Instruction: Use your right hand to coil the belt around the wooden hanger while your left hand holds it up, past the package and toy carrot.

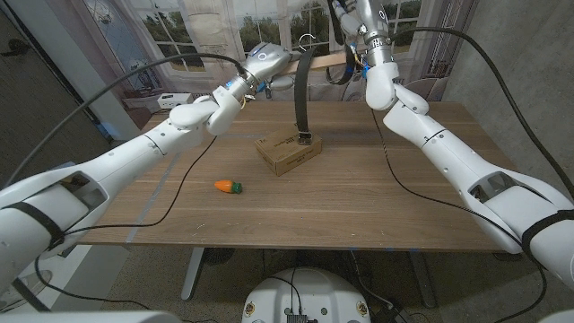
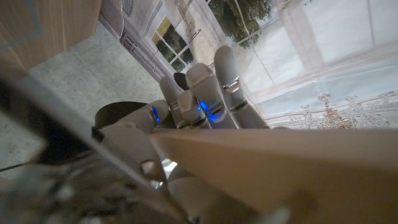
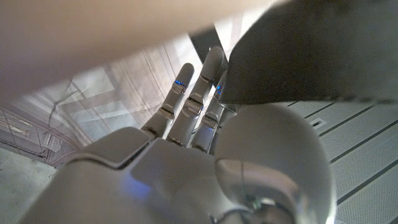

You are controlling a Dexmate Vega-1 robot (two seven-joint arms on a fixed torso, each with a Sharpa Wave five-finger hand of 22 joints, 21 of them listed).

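Holding the wooden hanger aloft at the far edge, left hand gripping one end, right hand (grasp impossible to tell) by the other, belt dangling onto the package, risking snagging there, dragging it away from the toy carrot.

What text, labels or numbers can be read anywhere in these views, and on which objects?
None can be read.
The package carries small dark marks on its top, too small and blurred to read.
The belt, toy carrot and wooden hanger show no lettering.
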